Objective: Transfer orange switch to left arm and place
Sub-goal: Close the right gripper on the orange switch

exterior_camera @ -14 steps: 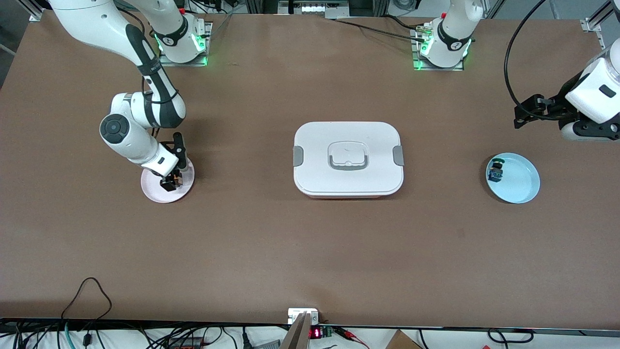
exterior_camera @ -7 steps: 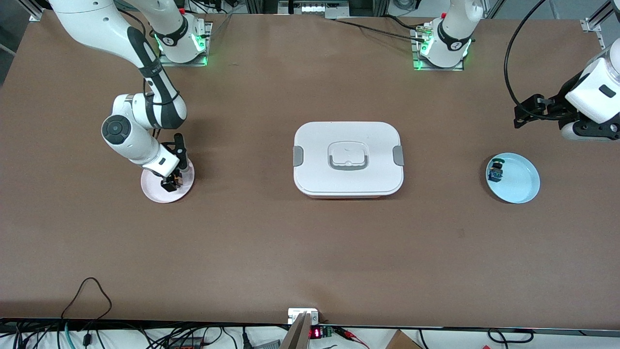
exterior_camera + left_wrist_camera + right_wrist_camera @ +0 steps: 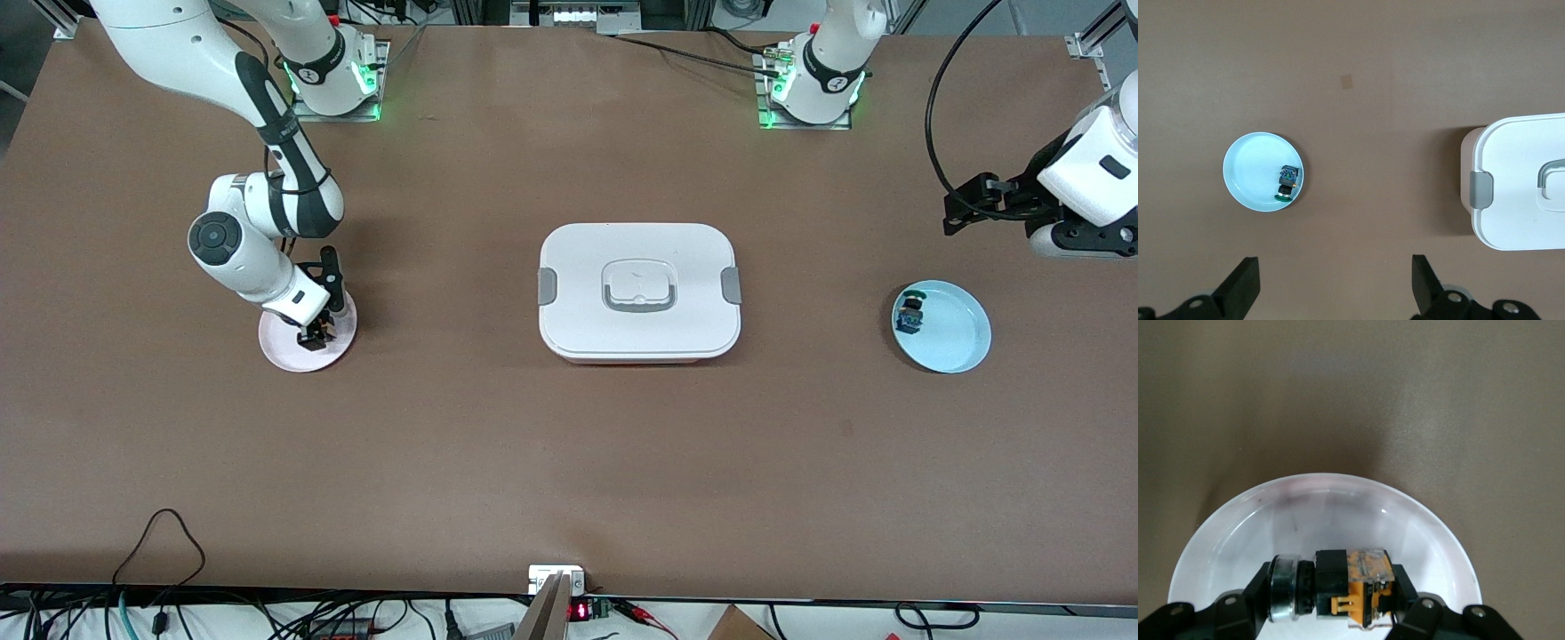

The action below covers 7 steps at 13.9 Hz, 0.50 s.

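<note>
The orange switch [image 3: 320,335], with a black block and a round cap, lies sideways between my right gripper's fingers over the pink plate [image 3: 283,348]. In the right wrist view the switch [image 3: 1361,577] is gripped end to end. One finger presses the cap and the other the orange body, just above the plate [image 3: 1325,510]. My right gripper [image 3: 311,334] [image 3: 1333,595] is shut on it. My left gripper [image 3: 969,206] [image 3: 1335,293] is open and empty, waiting up in the air at the left arm's end of the table. The white box [image 3: 638,292] [image 3: 1521,187] sits mid-table.
A blue plate [image 3: 956,342] [image 3: 1248,177] holds a small blue-and-green switch [image 3: 910,313] [image 3: 1287,181] toward the left arm's end. Cables and a small device lie along the table edge nearest the front camera [image 3: 556,578].
My right arm has shifted slightly, and the gripper with the switch has sunk a little over the pink plate. The left arm has not moved.
</note>
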Motion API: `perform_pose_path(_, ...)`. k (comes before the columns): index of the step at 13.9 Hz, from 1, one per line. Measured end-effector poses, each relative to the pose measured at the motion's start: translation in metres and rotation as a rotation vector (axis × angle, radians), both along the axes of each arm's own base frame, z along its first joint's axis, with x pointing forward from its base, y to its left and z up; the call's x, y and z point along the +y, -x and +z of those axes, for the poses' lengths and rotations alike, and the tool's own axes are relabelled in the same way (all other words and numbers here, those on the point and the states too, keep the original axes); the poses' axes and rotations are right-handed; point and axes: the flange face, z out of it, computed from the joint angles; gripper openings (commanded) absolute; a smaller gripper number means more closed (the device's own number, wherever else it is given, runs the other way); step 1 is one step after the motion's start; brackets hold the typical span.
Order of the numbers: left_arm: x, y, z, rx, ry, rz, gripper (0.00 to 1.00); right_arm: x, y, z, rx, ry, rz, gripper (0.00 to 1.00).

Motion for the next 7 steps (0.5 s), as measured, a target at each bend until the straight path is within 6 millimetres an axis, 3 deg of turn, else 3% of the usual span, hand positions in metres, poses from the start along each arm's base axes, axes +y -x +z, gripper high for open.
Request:
perform_pose_path(2,0.000,0.000,0.000,0.000,0.000,0.000,1.00,0.005,-0.002,0.002,-0.006,-0.004,0.007,0.04)
perform_pose_path(5,0.000,0.000,0.000,0.000,0.000,0.000,1.00,0.012,-0.009,0.012,0.010,-0.010,0.013,0.03)
perform_pose_path(7,0.000,0.000,0.000,0.000,0.000,0.000,1.00,0.020,-0.019,0.033,0.056,-0.048,-0.011,0.03)
